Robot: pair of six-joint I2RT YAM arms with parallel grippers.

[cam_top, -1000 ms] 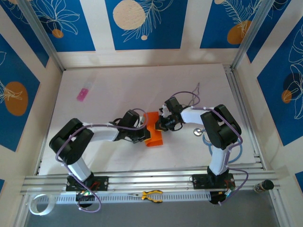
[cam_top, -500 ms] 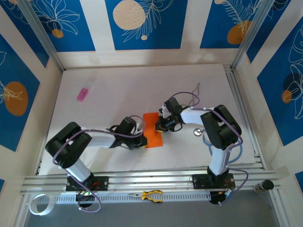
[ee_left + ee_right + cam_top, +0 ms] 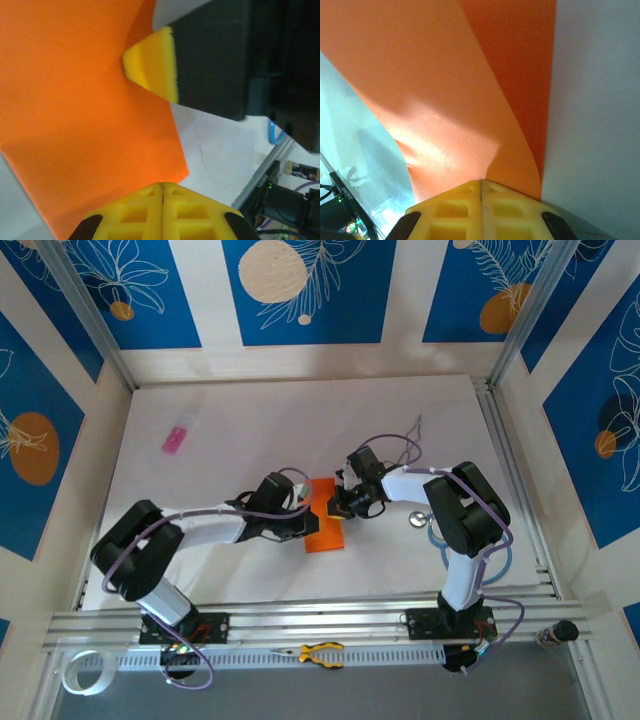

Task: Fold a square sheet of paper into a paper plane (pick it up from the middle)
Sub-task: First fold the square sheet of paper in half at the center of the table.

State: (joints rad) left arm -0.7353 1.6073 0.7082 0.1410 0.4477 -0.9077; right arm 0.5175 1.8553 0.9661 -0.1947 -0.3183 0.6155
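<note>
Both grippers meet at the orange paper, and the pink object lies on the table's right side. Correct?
No: the top view shows the pink object on the left side. The left gripper and right gripper do meet at the orange paper.

Overhead; wrist close-ups, apparently same sheet [image 3: 326, 532]

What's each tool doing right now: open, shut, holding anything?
Left tool: closed, fingers pinched on the edge of the orange paper sheet.
Right tool: closed, pinched on the same sheet.
</note>
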